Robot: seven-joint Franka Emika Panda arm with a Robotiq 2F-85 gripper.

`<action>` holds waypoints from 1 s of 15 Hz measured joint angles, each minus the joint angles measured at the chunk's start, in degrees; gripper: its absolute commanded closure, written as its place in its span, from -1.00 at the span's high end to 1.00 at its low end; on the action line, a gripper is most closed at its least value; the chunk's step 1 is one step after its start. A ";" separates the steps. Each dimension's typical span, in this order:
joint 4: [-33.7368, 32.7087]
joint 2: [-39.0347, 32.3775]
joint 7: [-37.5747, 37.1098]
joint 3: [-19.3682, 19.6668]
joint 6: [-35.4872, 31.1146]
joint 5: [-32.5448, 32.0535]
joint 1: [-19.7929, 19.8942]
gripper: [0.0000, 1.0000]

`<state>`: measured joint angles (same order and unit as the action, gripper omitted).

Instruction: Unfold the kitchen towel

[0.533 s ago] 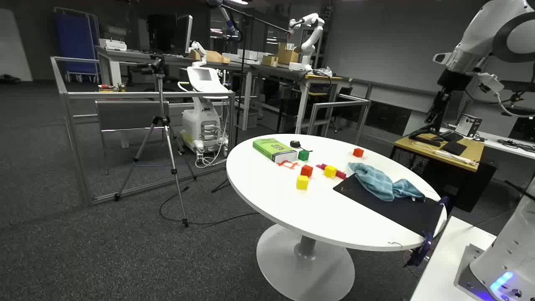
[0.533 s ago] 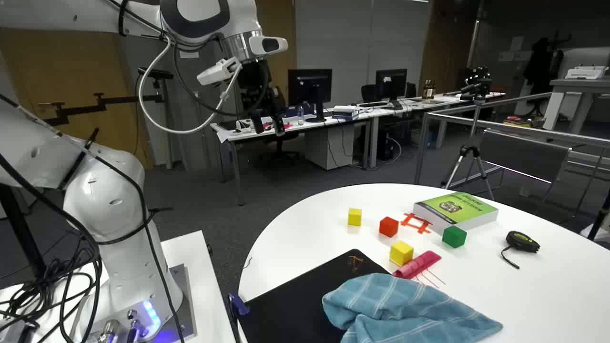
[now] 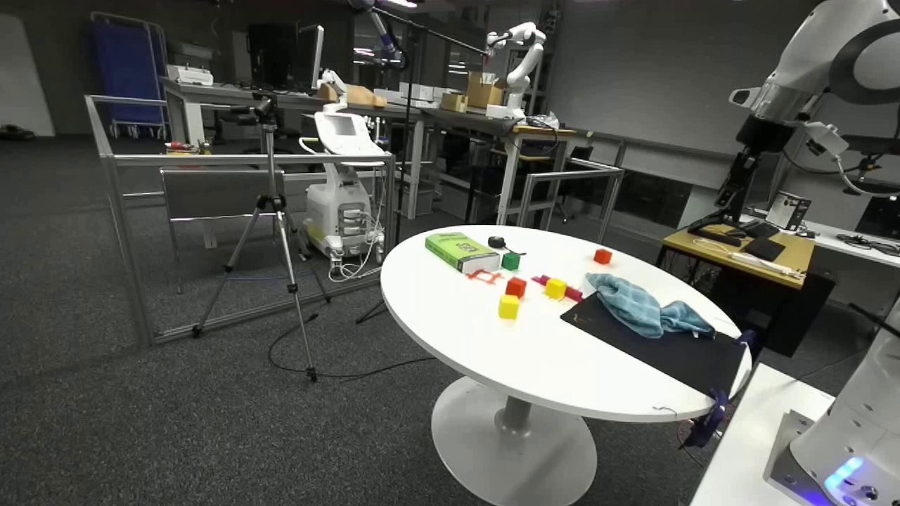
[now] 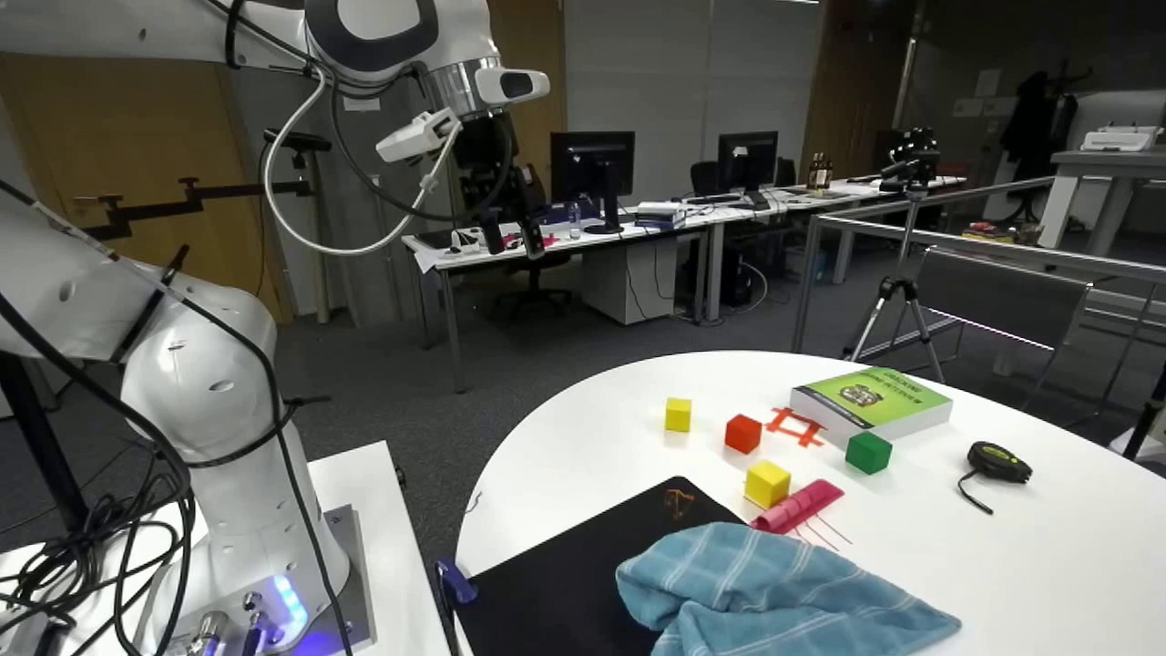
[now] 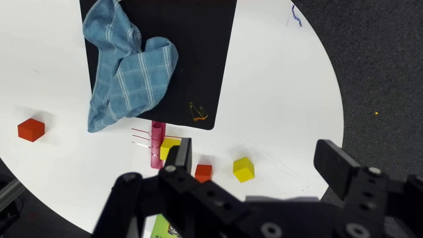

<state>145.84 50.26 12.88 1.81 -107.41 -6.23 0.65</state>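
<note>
- End effector spread wide, fingers pointing downward, well above the worktop.
- I carry my arm bent, wrist turned down.
- Kitchen towel lies crumpled partly across the black mat, its tip past the edge on the worktop, well apart from my fingers.
- Compared with half a second ago, arm and towel look unmoved to me in both exterior views.

The white arm is held high, its wrist bent downward; the black gripper hangs below it, slightly tilted; its two fingers point down and stand wide apart.
</note>
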 measured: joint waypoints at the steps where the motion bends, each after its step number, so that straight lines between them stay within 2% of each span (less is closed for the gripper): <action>1: 0.00 0.00 0.00 0.00 0.00 0.00 0.00 1.00; 5: 0.23 -0.05 0.02 1.67 -0.27 -0.20 0.17 1.00; 9: 0.39 -2.90 -1.68 8.84 -4.18 -0.05 2.99 1.00; 12: 2.88 -8.13 -5.42 12.37 -14.65 0.31 6.21 1.00; 15: 7.87 -13.99 -12.41 12.14 -28.53 0.52 8.98 1.00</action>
<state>153.71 36.28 0.47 13.95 -135.93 -5.71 9.64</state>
